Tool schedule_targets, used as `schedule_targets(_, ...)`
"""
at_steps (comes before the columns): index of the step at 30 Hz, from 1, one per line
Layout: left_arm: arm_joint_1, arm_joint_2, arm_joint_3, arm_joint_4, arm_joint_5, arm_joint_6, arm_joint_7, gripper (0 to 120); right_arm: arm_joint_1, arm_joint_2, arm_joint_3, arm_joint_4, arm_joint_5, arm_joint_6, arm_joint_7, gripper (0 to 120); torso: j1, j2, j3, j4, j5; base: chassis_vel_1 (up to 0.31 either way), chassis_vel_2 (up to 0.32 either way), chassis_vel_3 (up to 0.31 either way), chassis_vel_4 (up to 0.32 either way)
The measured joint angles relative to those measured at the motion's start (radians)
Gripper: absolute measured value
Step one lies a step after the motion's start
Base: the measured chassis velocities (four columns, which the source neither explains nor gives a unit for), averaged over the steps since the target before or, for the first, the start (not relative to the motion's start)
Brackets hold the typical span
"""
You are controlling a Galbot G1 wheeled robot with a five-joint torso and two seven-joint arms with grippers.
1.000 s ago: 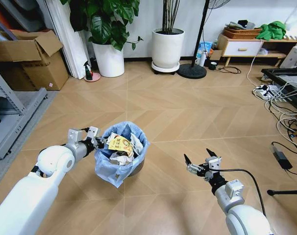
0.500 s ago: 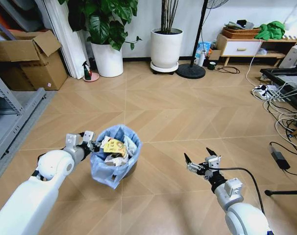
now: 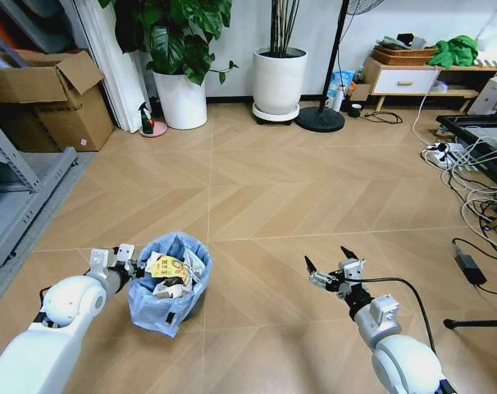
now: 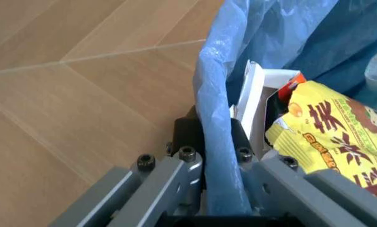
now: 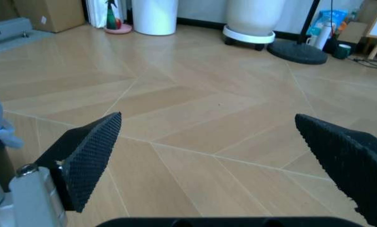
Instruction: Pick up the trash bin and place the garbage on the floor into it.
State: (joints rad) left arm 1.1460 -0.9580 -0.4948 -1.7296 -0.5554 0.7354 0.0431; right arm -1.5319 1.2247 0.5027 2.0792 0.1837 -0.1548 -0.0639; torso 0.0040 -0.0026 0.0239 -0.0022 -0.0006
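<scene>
— Where is the trash bin (image 3: 168, 283) relative to your tools right now?

— It sits directly at my left tool (image 3: 119, 260), on that tool's far side toward my right arm. My left tool (image 4: 204, 189) is closed over the bin's near rim: one finger (image 4: 175, 182) is outside the wall and the other inside, with the blue bag (image 4: 223, 118) pinched between them. My right tool (image 3: 330, 267) is well apart from the bin, out over the bare floor (image 3: 314, 189), spread wide and holding nothing.

— Which arm is nearer, then?

— The left, clearly; it already has the bin. The right would have to cross open floor to reach it.

— How does the bin lie?

— Upright, with its mouth facing up and its long axis vertical. I cannot tell whether its base touches the floor. The garbage (image 3: 170, 272) is heaped inside, a yellow wrapper (image 4: 339, 142) on top just beside my inner finger, with white paper next to it.

— Any litter left around the bin?

— I see none on the boards nearby. I judge the collecting is done, so any coming move depends on keeping that axis vertical.
</scene>
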Motion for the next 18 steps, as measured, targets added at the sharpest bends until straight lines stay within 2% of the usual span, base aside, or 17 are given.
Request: schedule_targets(18, -0.018, -0.041, 0.002, 0.073, 0.023, -0.001, -0.002, 0, -0.014, -0.003, 0.017, 0.012, 0.002, 0.006, 0.000, 100, 0.000, 0.000, 0.000, 0.0000, -0.0001, 0.000, 0.000, 0.000, 0.000)
